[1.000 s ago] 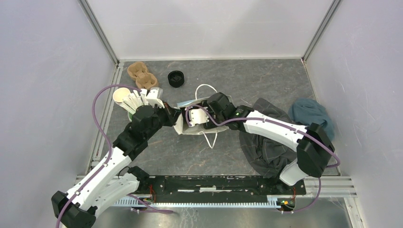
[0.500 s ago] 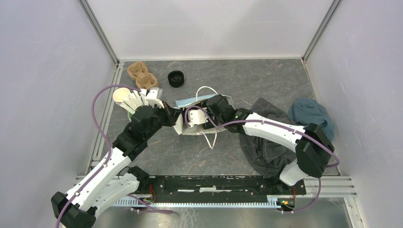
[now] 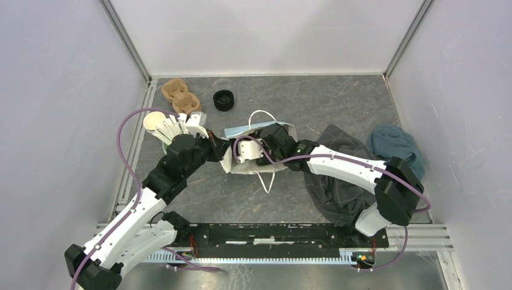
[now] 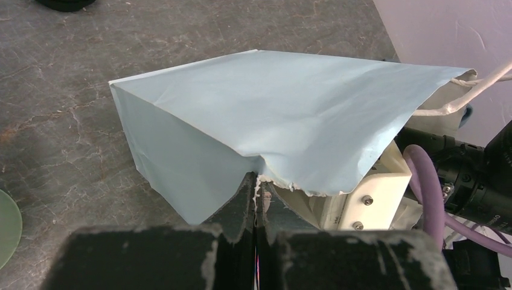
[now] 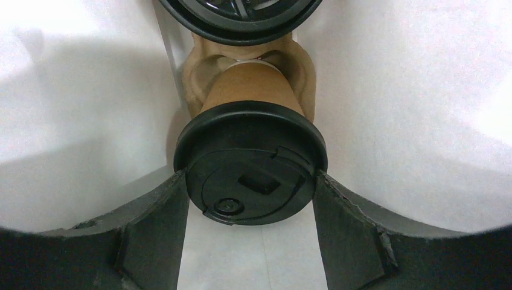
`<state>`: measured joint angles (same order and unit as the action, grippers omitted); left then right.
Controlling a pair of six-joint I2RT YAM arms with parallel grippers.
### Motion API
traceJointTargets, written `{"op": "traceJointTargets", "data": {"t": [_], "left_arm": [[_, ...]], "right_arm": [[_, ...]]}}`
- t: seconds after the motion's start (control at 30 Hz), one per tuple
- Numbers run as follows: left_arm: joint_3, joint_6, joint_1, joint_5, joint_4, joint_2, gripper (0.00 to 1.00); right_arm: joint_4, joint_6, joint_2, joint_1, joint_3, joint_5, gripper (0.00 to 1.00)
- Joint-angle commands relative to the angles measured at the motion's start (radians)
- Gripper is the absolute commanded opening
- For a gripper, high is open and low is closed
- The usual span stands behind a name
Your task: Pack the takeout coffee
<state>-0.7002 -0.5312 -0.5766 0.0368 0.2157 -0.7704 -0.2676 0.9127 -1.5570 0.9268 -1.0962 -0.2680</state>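
Paper bag [image 4: 272, 103]: pale blue outside and white inside, its mouth turned toward the right arm. Its upper lip runs straight into the left tool's tips.
Left gripper [image 4: 256, 199]: jaws pressed together on the ragged edge of that lip, holding the mouth up.
Right gripper [image 5: 249, 181]: inside the bag, with one finger clamped on each side of the near cup's black sip lid.
Near coffee cup [image 5: 252, 87]: brown paper, held between the right fingers, its base seated in a pulp cup carrier [image 5: 196, 78] just beyond the fingertips.
Far coffee cup [image 5: 238, 15]: only its black lid shows, further ahead of the fingertips and close behind the near cup.
Step in hand: most likely settling the cups and carrier deep inside the bag.
Doing it well: hold the lip pinched and raised. Move the cup along its own axis, because a sideways pull on the lid could pop it off. Let go only once the carrier rests on the bag wall. Then withdraw straight back, clear of the white cord handle [image 4: 483, 81].
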Motion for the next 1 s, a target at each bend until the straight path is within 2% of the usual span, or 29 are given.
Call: {"op": "traceJointTargets", "data": {"t": [0.0,0.47,0.63,0.97], "left_arm": [[-0.060,-0.058,-0.005,-0.071,0.022,0.003,0.02],[-0.171,-0.115,-0.004,-0.135,0.193,-0.031,0.02],[-0.207,-0.148,-0.005,-0.169,0.243,-0.049,0.02],[-0.342,-0.151,-0.003,-0.139,0.414,-0.140,0.02]], "right_arm": [[-0.030,-0.069,0.000,0.024,-0.050,-0.017,0.00],[-0.286,-0.244,0.015,0.067,-0.153,-0.006,0.00],[-0.319,-0.293,0.008,0.081,-0.164,0.022,0.00],[-0.442,-0.351,-0.060,0.086,-0.259,0.079,0.00]]}}
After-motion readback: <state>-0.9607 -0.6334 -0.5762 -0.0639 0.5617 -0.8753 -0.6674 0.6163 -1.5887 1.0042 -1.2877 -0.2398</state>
